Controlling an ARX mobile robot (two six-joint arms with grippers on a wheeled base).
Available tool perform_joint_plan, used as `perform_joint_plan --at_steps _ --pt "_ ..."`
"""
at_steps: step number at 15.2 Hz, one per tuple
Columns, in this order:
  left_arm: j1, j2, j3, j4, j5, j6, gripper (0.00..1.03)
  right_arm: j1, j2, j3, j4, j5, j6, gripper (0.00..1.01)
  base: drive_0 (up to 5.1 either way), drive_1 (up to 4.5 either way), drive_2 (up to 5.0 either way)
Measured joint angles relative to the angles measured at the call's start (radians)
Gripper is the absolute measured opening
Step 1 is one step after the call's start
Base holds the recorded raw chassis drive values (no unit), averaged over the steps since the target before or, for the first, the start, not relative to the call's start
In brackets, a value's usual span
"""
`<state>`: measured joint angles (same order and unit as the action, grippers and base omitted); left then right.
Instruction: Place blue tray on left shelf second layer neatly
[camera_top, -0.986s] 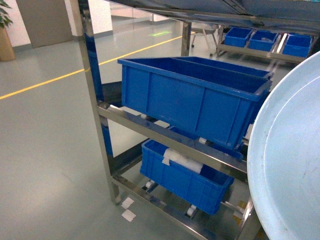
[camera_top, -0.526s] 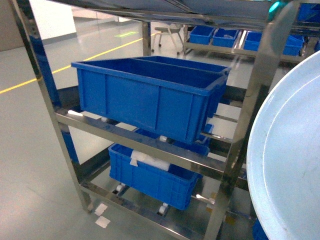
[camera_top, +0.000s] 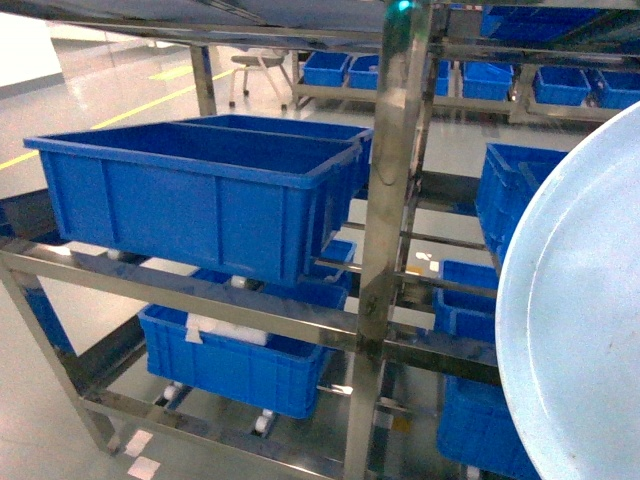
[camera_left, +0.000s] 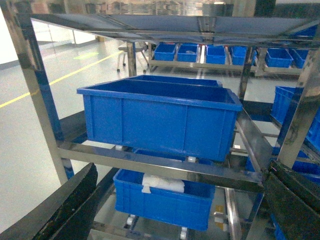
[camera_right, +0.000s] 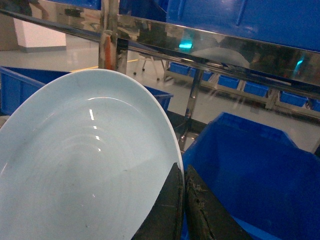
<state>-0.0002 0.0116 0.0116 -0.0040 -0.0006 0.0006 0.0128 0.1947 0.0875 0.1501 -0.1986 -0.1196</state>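
Tray (camera_right: 85, 165) is pale blue, glossy, round and shallow with a raised rim, faint concentric rings in the well and a couple of small dark specks on it. It's up in the air, tilted nearly on edge, filling the right side of the head view (camera_top: 575, 320), in front of the rack and not on any shelf. Right gripper (camera_right: 184, 200) has its two dark fingers pinched together on the tray's rim, holding it. Left gripper (camera_left: 175, 210) is spread wide, fingers at the bottom corners of its own camera, nothing between them. Left shelf (camera_top: 200, 290) is shiny steel posts and crossbars; second layer carries a big deep-blue crate (camera_top: 190, 200) with a second one behind it, touching. Layer below has a smaller blue crate (camera_top: 235, 365) with something white lying in it. More blue crates sit in the bay right of the middle post (camera_top: 395, 180). Floor (camera_left: 30, 155) is glossy grey-green with a yellow line; low shelf of small blue bins (camera_left: 205, 52) far back, chair beside it.
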Motion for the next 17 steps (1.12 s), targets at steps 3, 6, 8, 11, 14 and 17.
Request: perform_joint_plan --at_steps 3,6,8,11,14,17 --pt "0.000 0.000 0.000 0.000 0.000 0.000 0.98 0.000 0.000 0.000 0.000 0.000 0.000 0.02 -1.6 -1.62 -1.6" --pt "0.000 0.000 0.000 0.000 0.000 0.000 0.98 0.000 0.000 0.000 0.000 0.000 0.000 0.02 -1.6 -1.58 -1.6" --pt "0.000 0.000 0.000 0.000 0.000 0.000 0.98 0.000 0.000 0.000 0.000 0.000 0.000 0.02 -1.6 -1.56 -1.6" --pt "0.000 0.000 0.000 -0.001 0.000 0.000 0.98 0.000 0.000 0.000 0.000 0.000 0.000 0.02 -1.6 -1.61 -1.6" --pt "0.000 0.000 0.000 0.000 0.000 0.000 0.98 0.000 0.000 0.000 0.000 0.000 0.000 0.02 -1.6 -1.56 -1.6" --pt "-0.001 0.000 0.000 0.000 0.001 0.000 0.98 0.000 0.000 0.000 0.000 0.000 0.000 0.02 -0.5 -0.53 -0.5"
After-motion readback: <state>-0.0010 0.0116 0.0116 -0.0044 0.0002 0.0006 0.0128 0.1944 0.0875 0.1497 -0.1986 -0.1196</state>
